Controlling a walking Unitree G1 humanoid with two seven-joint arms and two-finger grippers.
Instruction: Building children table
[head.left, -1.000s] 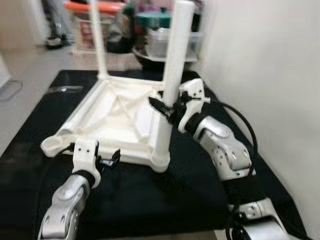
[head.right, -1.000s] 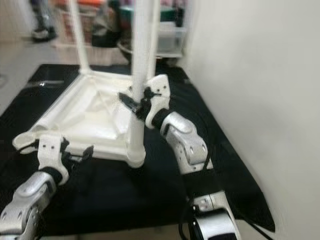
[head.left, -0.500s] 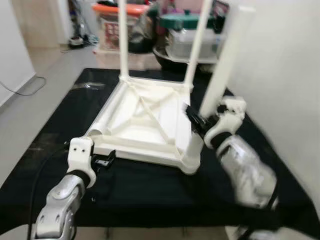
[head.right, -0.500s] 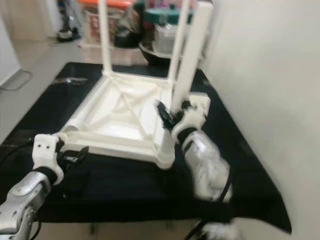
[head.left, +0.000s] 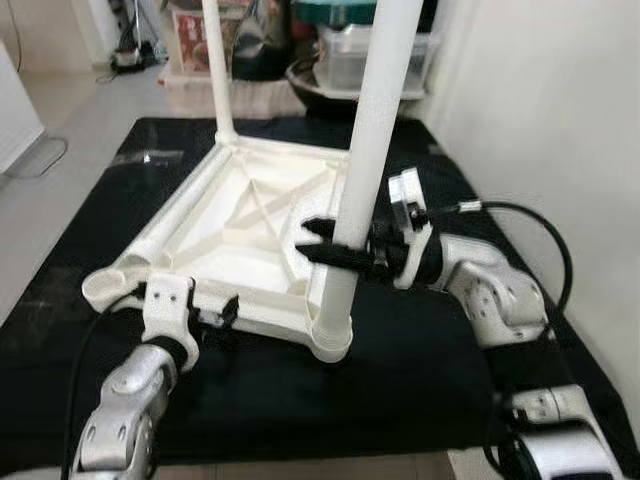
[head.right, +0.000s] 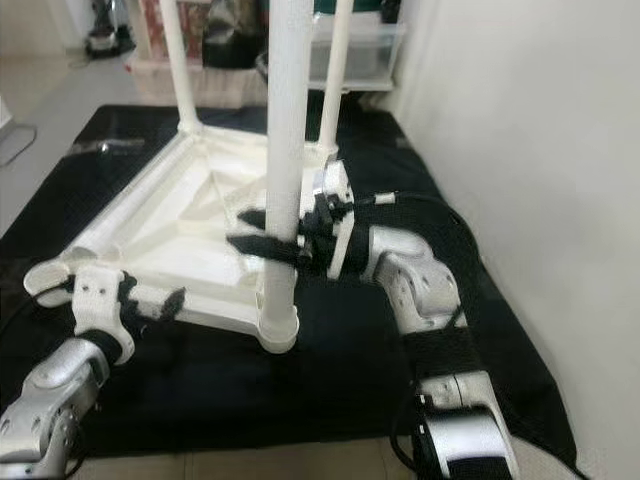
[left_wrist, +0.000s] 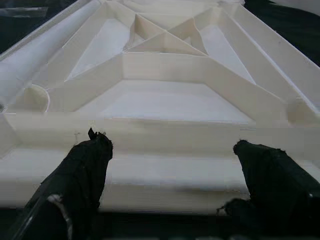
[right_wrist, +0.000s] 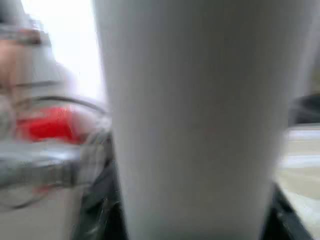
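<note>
A white plastic table (head.left: 181, 226) lies upside down on a black mat (head.left: 410, 385). Two legs stand in its far corners, one of them a thin leg (head.left: 214, 60). A thick white leg (head.left: 372, 130) stands upright in the near right socket (head.left: 335, 335). My right gripper (head.left: 322, 240) reaches in from the right and is shut on this leg about a third of the way up; the same leg (right_wrist: 190, 120) looms close in the right wrist view. The near left socket (head.left: 112, 287) is empty. My left gripper (left_wrist: 170, 170) stands open just before the table's near rim, fingers (left_wrist: 85, 165) apart.
A white wall (head.left: 540, 120) runs close along the right of the mat. Storage boxes and a dark bowl (head.left: 330, 75) stand behind the table. Pale floor (head.left: 50, 150) lies to the left. A black cable (head.left: 545, 235) loops over my right arm.
The camera has shifted. The near right leg leaned half a second ago and now stands upright, with my right gripper clamped around it from the side. The left gripper stays by the near rim.
</note>
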